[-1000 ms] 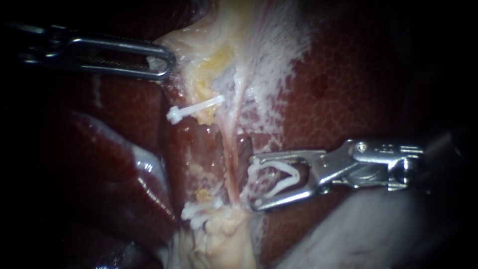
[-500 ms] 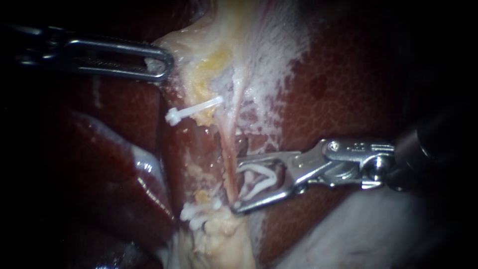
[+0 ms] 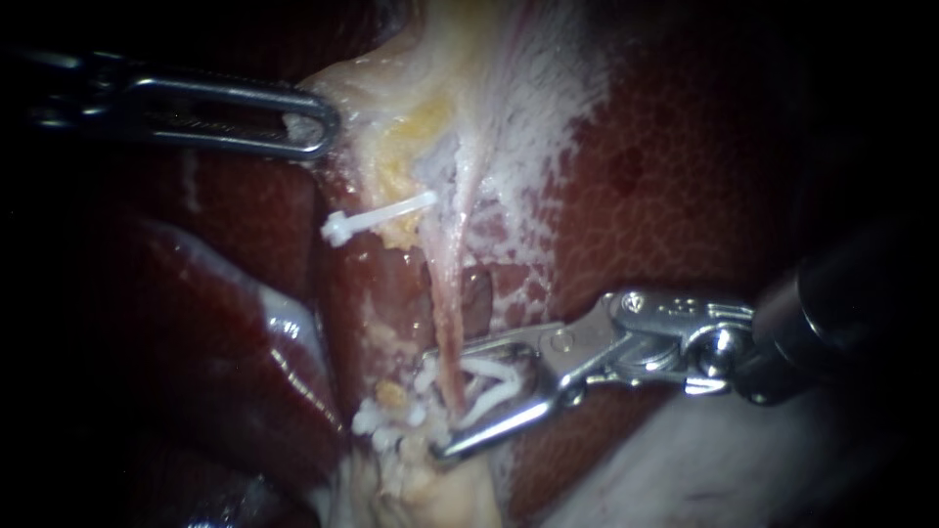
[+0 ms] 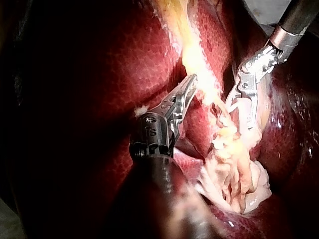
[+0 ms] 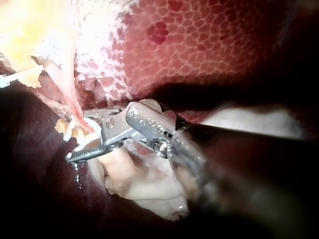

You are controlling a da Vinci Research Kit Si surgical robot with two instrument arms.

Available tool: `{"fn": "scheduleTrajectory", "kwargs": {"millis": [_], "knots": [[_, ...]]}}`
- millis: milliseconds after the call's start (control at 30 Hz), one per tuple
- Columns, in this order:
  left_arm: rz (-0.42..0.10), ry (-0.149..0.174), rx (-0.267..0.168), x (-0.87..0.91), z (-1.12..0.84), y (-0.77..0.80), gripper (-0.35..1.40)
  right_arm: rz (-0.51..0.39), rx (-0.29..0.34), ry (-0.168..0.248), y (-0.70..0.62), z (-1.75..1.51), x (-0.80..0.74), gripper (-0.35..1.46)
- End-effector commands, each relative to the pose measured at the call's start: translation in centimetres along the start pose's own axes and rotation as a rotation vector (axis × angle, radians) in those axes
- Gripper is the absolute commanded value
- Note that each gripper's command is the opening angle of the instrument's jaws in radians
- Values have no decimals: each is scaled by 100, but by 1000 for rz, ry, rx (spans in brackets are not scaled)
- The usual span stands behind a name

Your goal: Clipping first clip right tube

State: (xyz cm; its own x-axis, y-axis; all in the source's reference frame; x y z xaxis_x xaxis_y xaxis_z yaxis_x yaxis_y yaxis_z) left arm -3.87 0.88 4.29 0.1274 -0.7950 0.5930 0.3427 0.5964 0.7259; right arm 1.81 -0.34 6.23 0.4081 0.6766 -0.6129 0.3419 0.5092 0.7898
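A thin pink tube point(image 3: 445, 313) runs down the pale tissue between dark liver lobes. My right instrument point(image 3: 438, 403) comes in from the right with a white open clip point(image 3: 489, 383) loaded between its wide-set jaws. The jaws straddle the tube's low end, one on each side. The right wrist view shows the same: the tube point(image 5: 75, 110) passes between the jaws of the right instrument point(image 5: 82, 140). My left instrument point(image 3: 315, 123) at the upper left is shut on the edge of the pale yellowish tissue point(image 3: 411, 108) and holds it. In the left wrist view the left instrument point(image 4: 188, 88) holds that band.
A closed white clip point(image 3: 377, 215) sits across the tissue left of the tube. A cluster of white clips point(image 3: 391, 418) lies just left of the right instrument's jaws. Dark red liver point(image 3: 665, 166) surrounds the field, and pale folded tissue point(image 3: 704, 460) lies under the right shaft.
My right instrument has slid left and slightly down with its clip. Its jaws stood right of the tube and now straddle it. The left instrument holds still.
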Motion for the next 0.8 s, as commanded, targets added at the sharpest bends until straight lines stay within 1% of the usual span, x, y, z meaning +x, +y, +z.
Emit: {"fn": "scheduleTrajectory", "kwargs": {"millis": [33,133,233,367,533,633,800], "knots": [[0,0,0,0,0,0,-35,5,11,-4,-1,0,0,57],[0,0,0,0,1,0,-35,14,44,-12,-1,0,-1,56],[0,0,0,0,1,0,-35,14,65,-21,0,1,-2,53],[0,0,0,0,1,1,-35,9,69,-26,2,6,-6,53],[0,0,0,0,1,1,-35,3,69,-32,5,13,-16,53],[0,0,0,0,1,1,-35,2,73,-35,5,14,-18,51],[0,0,0,0,0,1,-35,16,91,-45,8,10,-17,39]]}}
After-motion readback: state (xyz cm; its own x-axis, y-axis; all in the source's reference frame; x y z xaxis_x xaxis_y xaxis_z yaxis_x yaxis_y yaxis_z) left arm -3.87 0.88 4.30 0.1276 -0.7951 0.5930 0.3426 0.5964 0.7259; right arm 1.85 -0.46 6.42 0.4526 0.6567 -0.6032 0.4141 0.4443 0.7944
